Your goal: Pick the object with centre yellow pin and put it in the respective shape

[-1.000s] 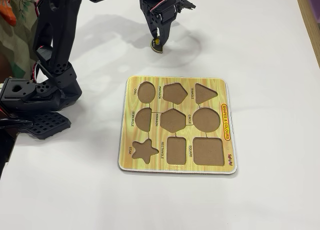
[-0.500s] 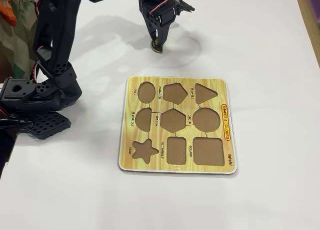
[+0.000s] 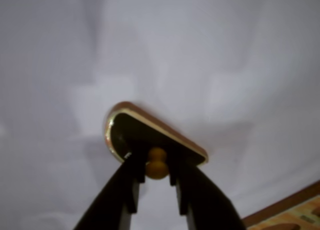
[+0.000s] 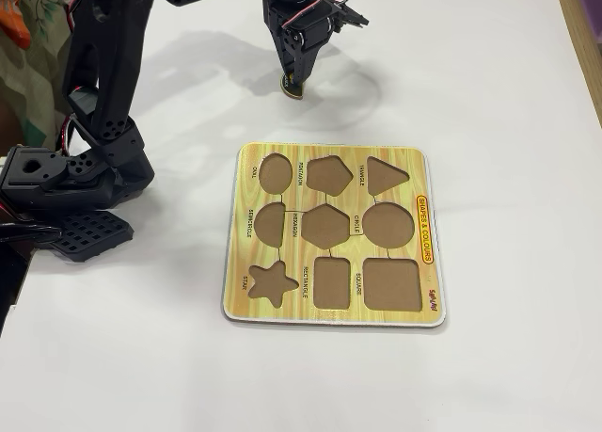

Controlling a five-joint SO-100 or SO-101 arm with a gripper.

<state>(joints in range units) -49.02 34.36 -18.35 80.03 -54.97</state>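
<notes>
In the wrist view the claw is clamped on the round yellow knob of the semicircle piece — the dark, pale-rimmed piece rests on the white table. In the fixed view the piece sits at the claw's tip, well above the shape board in that view, apart from its semicircle cutout.

Setting: tabletop robot demo/test bench, prob. a home or hobby space, exact room type can't be confirmed. Evidence: plain white table w/ black 3D-printed arm clamped at its left edge in fixed view, plus a child's wooden shape board. Patterned fabric at top-left corner suggests domestic surroundings.
</notes>
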